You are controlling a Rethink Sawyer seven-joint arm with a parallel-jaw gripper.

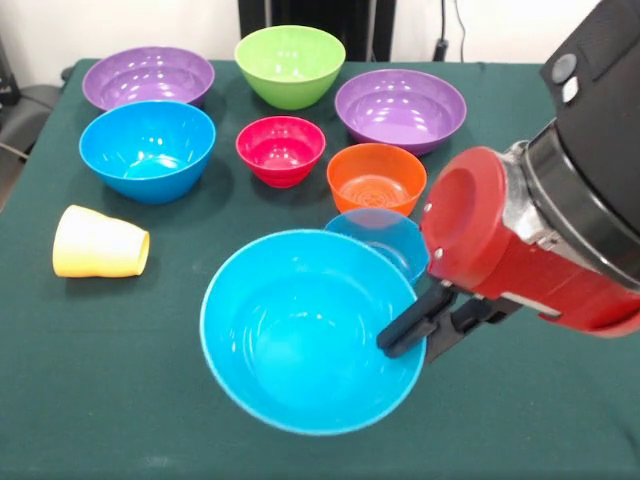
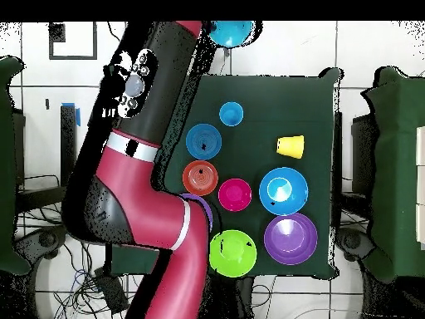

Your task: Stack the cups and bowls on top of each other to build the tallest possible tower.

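I judge the tower barely begun: my gripper (image 1: pixel 425 335) pinches the rim of a big blue bowl (image 1: pixel 300 335), lifted and tilted near the camera. The other bowls (image 1: pixel 290 62) sit apart on the table (image 1: pixel 120 400), unstacked; the yellow cup (image 1: pixel 98 243) lies sideways. My arm (image 1: pixel 560 210) reaches in from the right.

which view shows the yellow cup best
The front view: the yellow cup lies on its side on the green table, large and unblocked, mouth toward the left. The overhead view shows it too, clear of the arm, but only as a small yellow shape.
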